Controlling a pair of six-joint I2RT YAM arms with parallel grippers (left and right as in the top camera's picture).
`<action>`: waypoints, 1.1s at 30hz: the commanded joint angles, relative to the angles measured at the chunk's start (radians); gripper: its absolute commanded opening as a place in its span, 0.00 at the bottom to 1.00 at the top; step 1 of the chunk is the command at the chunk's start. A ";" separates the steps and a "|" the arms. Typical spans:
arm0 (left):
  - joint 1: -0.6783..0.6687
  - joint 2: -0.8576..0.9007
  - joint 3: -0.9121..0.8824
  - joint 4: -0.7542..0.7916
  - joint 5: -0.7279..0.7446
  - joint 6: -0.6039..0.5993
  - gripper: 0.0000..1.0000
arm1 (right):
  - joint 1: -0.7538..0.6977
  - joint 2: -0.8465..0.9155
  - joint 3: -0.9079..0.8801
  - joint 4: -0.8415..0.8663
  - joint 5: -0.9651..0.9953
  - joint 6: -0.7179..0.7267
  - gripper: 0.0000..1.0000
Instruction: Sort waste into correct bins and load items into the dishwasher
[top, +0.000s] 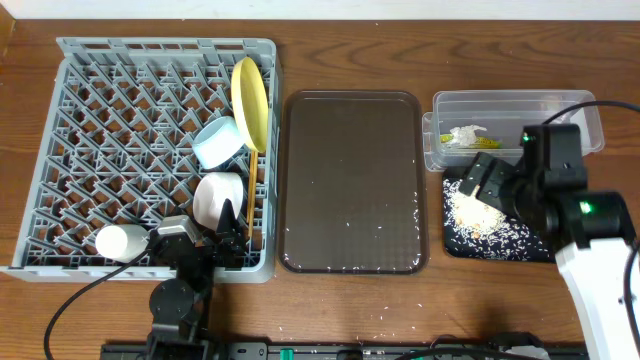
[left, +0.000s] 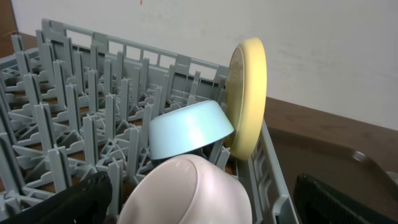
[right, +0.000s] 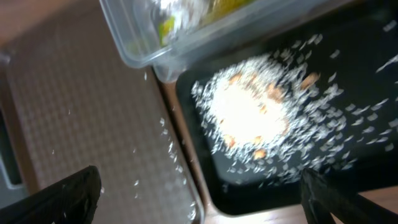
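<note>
Hovering over the black tray (top: 500, 246), the right gripper (top: 478, 187) has its jaws spread wide with nothing between them. The rice pile (right: 249, 112) sits directly below it, roughly centred in the wrist view. The clear tub (top: 512, 98) is just beyond the tray, with the green-and-orange wrapper (top: 468, 137) already inside.

The left gripper (top: 222, 240) is at the near edge of the dish rack (top: 100, 100), jaws also wide open and empty. Loaded in the rack:
- yellow plate (left: 247, 93), upright on edge
- light-blue bowl (left: 189, 127), leaning against the plate
- white bowl (left: 186, 193), right in front of the left jaws
- white cup (top: 120, 241), on its side in the near left corner
- chopsticks (top: 251, 195), by the rack's right wall, pointing away from the robot

My read is that the only thing left is the loose rice grains (right: 171, 149) on the brown serving tray (top: 350, 140). They lie to the right gripper's left, mostly toward the tray's near end. The serving tray's long axis runs away from the robot, parallel to the black tray's edge. The grains near that shared edge are closer to the right arm, so I'd give it the job.
</note>
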 joint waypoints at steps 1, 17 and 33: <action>0.004 -0.007 -0.034 -0.014 0.002 0.013 0.94 | 0.007 -0.186 -0.108 0.148 0.093 -0.157 0.99; 0.004 -0.007 -0.034 -0.014 0.002 0.013 0.94 | 0.007 -1.104 -0.959 0.729 0.082 -0.277 0.99; 0.004 -0.007 -0.034 -0.014 0.002 0.013 0.94 | 0.008 -1.125 -1.071 0.916 0.064 -0.278 0.99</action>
